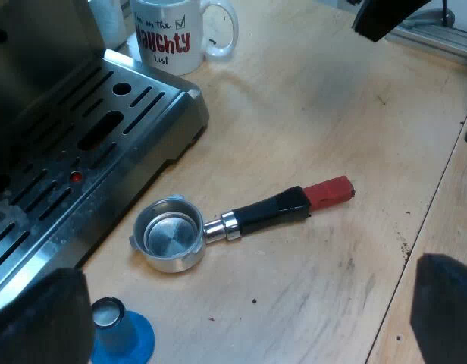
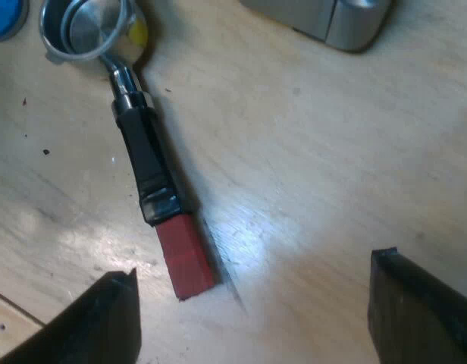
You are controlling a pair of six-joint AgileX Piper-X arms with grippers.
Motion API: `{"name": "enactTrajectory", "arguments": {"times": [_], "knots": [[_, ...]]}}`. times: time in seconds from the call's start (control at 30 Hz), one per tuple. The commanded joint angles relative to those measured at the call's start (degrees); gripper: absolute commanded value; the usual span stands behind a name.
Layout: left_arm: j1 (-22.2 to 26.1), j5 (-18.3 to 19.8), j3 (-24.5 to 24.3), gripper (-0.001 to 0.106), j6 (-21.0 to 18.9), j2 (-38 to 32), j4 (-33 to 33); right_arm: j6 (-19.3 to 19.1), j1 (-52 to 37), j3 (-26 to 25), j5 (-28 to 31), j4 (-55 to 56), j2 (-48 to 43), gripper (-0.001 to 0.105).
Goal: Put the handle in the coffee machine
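Left wrist view
My left gripper (image 1: 249, 303): two blunt black fingers (image 1: 44, 318) spread wide apart with nothing between them, above the table.
Table (image 1: 332, 98): pale wood with fine grain, dark specks and a seam between boards.
Holder (image 1: 218, 224): one, lying flat on the table and loose from the machine. It has a round, shiny metal basket with its open side up, and the glossy black handle ends in a square red end (image 1: 328, 192).
Holder's long axis: the basket sits just beside the machine's tray and the red end points away from the machine.
Espresso machine (image 1: 104, 136): one, with a brushed steel drip tray cut with long slots and a small red dot among them.
Mug (image 1: 169, 34): one, white and glazed, with red and black lettering. It stands by the machine's corner, well apart from the holder.
Tamper (image 1: 120, 334): one, blue with a round base, near the basket.

Right wrist view
My right gripper (image 2: 256, 269): two black fingers (image 2: 104, 318) held wide apart and gripping nothing.
Holder (image 2: 146, 159): on the wood, with the red end towards my gripper and nearer one finger. The basket is at the far end, by the blue tamper (image 2: 6, 15).
Espresso machine (image 2: 332, 23): a rounded grey metal corner, apart from the holder.
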Motion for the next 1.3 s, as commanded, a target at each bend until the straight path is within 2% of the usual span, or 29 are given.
{"name": "enactTrajectory", "arguments": {"times": [0.03, 0.1, 0.13, 0.2, 0.27, 0.33, 0.37, 0.63, 0.8, 1.0, 1.07, 1.13, 1.3], "knots": [[-0.3, 0.2, -0.4, 0.086, 0.2, 0.1, -0.3, -0.2, 0.4, -0.6, 0.6, -1.4, 1.0, 0.062], [-0.3, 0.4, 0.5, 0.086, 0.2, 0.1, -0.3, -0.2, 0.4, -0.6, 0.6, -1.7, 1.6, 0.058], [-0.3, 1.1, 1.3, 0.086, 0.2, 0.1, -0.3, -0.1, 0.4, -0.6, 0.6, -1.8, 2.7, 0.045], [-0.3, 3.0, 2.4, 0.086, 0.2, 0.1, -0.3, 1.5, 0.4, -0.6, -0.5, -1.8, 4.1, 0.029], [-0.3, 5.0, 3.3, 0.086, 0.2, 0.1, -0.3, 2.4, 0.4, -0.6, -1.4, -1.8, 5.5, 0.02], [-0.6, 5.1, 4.1, 0.086, 0.0, 0.1, -0.3, 2.4, 0.4, -0.6, -3.2, -1.8, 7.2, 0.004], [-0.5, 5.1, 4.4, 0.086, 0.0, 0.1, -0.5, 2.4, 0.4, -0.6, -3.3, -1.8, 7.5, 0.0], [-0.5, 7.4, 4.5, 0.086, 0.0, 0.2, -2.0, 2.2, 0.4, -0.6, -2.7, -1.8, 13.8, 0.0], [-0.5, 7.4, 4.5, 0.086, 0.0, 0.2, -2.0, 1.1, 0.4, -0.6, -2.7, -2.3, 16.9, 0.0], [-0.5, 7.4, 4.5, 0.086, 0.0, 0.2, -2.0, -4.4, 0.4, -0.6, -2.7, -2.9, 22.4, 0.0], [-0.5, 7.4, 4.5, 0.086, 0.0, 0.2, -1.9, -8.3, 0.4, -0.6, -2.7, -4.0, 24.3, 0.0], [-0.5, 7.4, 4.5, 0.086, 0.0, 0.2, -1.6, -9.7, 0.4, -0.6, -2.7, -5.3, 25.7, 0.0], [-0.5, 7.4, 4.5, 0.086, 0.0, 0.2, -0.3, -9.7, 0.4, -0.6, -2.7, -7.4, 29.2, 0.0]]}}
